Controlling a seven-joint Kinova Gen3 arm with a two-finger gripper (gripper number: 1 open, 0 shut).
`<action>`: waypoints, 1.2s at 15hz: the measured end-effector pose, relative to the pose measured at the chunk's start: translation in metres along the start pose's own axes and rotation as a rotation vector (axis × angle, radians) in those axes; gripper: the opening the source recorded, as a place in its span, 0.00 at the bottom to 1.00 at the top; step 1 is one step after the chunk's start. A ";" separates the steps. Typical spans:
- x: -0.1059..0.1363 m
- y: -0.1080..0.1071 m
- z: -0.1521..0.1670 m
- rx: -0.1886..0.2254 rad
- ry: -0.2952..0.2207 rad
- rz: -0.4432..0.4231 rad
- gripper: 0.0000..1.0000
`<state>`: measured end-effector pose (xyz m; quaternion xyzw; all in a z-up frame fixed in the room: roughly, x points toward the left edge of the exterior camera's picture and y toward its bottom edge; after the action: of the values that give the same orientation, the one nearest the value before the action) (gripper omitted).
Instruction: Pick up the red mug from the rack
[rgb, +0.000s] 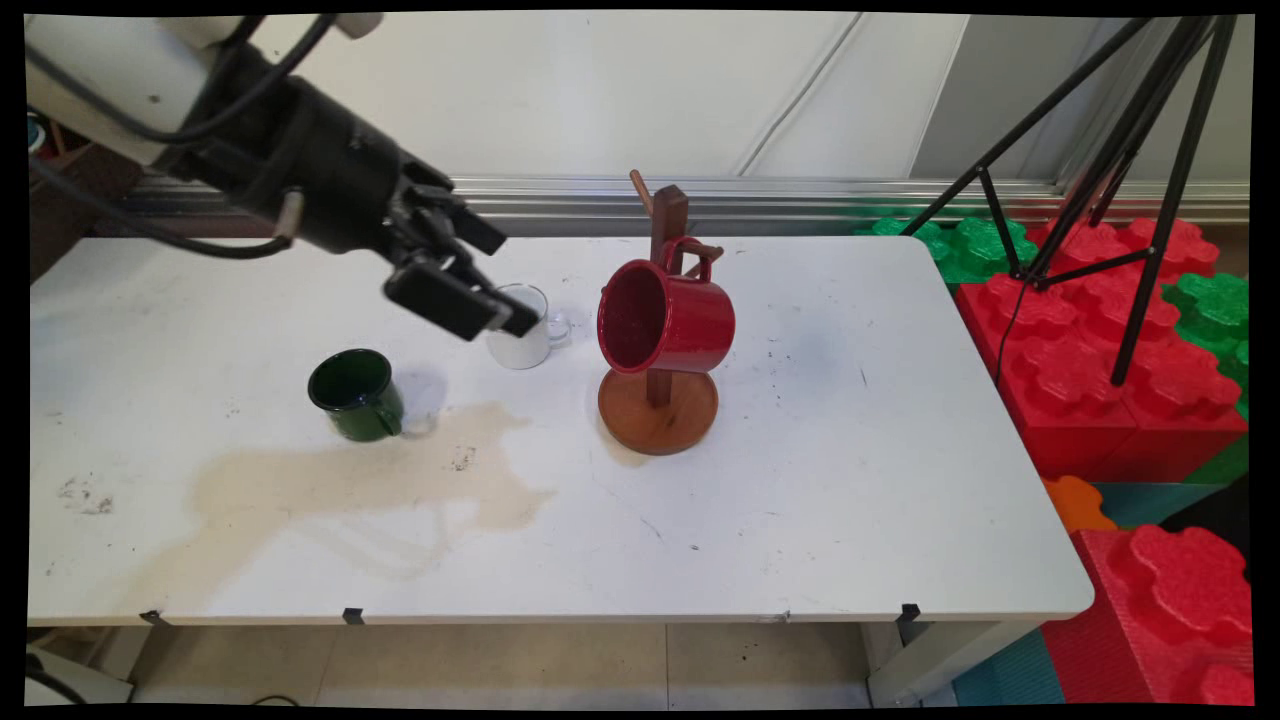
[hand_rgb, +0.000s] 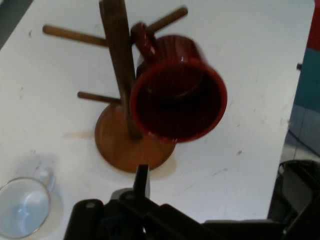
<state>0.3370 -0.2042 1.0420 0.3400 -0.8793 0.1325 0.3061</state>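
The gripper hangs above the white desk just over a clear glass mug — its jaws are open. A red mug hangs on the wooden mug tree; a green mug stands beside the arm's brown shadow.

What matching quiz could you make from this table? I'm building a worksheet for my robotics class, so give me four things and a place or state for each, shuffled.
Things:
1. red mug
2. green mug
3. white mug
4. wooden mug tree

Places or states:
A. upright on the table beside the arm's brownish shadow
B. hanging by its handle from a peg, mouth tipped sideways
C. stands on a round base, with bare pegs left
D. upright on the table just behind the gripper, partly hidden by it in the main view

Pairs: 1-B, 2-A, 3-D, 4-C
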 end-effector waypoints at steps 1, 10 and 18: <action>0.005 0.003 0.005 -0.005 0.005 -0.012 1.00; 0.027 0.017 0.053 -0.027 0.018 -0.098 1.00; 0.032 0.022 0.099 -0.021 0.023 -0.165 1.00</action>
<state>0.2594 -0.2486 0.9844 0.4067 -0.8460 0.1015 0.3294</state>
